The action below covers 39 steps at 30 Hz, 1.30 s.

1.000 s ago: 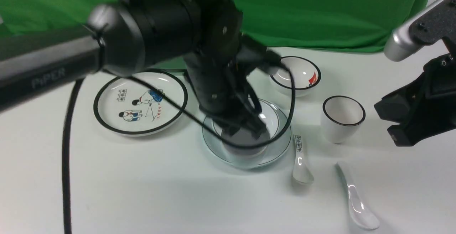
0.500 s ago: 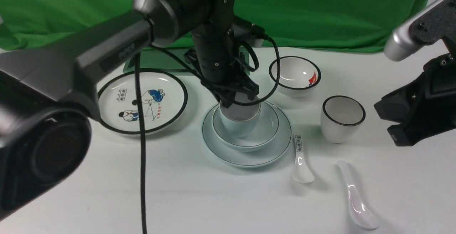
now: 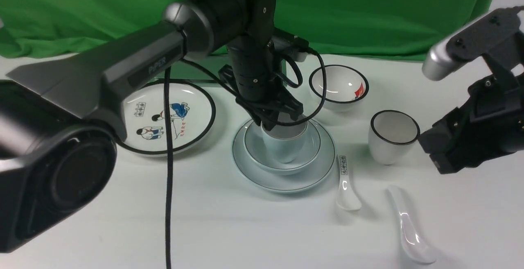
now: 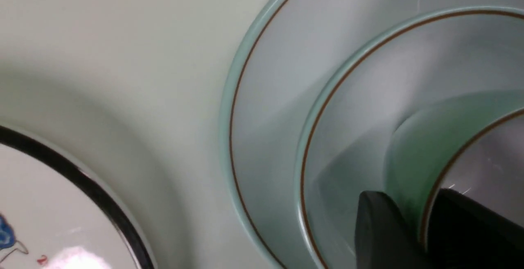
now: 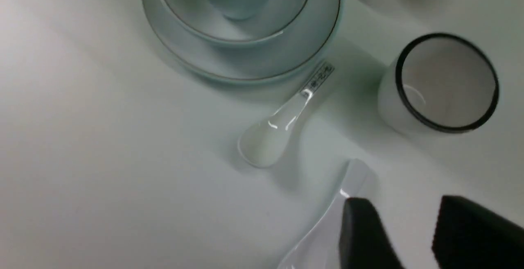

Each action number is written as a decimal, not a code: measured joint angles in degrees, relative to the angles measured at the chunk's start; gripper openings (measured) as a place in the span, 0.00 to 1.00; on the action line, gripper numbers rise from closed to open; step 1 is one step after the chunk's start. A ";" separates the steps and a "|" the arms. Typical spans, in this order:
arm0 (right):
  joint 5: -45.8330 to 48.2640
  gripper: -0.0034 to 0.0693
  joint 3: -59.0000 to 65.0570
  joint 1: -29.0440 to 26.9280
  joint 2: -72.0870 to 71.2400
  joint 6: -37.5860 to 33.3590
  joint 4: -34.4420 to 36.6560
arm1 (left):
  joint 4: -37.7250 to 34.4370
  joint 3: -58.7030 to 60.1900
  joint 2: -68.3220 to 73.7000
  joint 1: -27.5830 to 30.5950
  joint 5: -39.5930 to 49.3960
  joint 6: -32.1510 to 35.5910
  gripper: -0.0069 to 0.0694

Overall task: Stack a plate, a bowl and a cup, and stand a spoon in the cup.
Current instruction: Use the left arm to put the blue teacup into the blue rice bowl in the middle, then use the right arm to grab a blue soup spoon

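Note:
The pale blue-green plate (image 3: pixel 282 182) lies at the table's middle with the pale blue-green bowl (image 3: pixel 253 149) on it. The pale blue-green cup (image 3: pixel 283 148) is upright with its base down inside the bowl. My left gripper (image 3: pixel 281 120) is opening at the cup's rim. In the left wrist view one finger (image 4: pixel 380 228) is outside the cup wall (image 4: pixel 421 146) and the other is inside it. The plain white spoon (image 3: pixel 409 230) lies at the front right. My right gripper (image 5: pixel 409 228) is open and empty, well above the spoon's handle (image 5: pixel 323 232).
A white plate with a black rim and cartoon figures (image 3: pixel 163 117) lies left of the stack. A black-rimmed white bowl (image 3: pixel 339 87) and a black-rimmed white cup (image 3: pixel 393 138) stand to the right. A labelled short spoon (image 3: pixel 346 185) lies beside the plate. Green cloth hangs behind.
My left arm carried the cup from over the plate's front edge back over the bowl and lowered it into the bowl. My right arm has shifted slightly left and down.

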 joint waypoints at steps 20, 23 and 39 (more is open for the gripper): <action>-1.45 0.80 1.56 0.00 21.03 15.90 -7.71 | 8.47 14.27 -36.72 0.00 -0.21 -2.81 0.16; -6.48 0.80 3.87 0.00 24.98 17.25 -7.77 | 7.66 27.22 -43.92 0.00 -3.83 -3.95 0.06; -15.31 0.26 4.96 0.00 30.98 19.54 -7.80 | 6.57 55.32 -57.15 0.00 -22.04 -5.58 0.05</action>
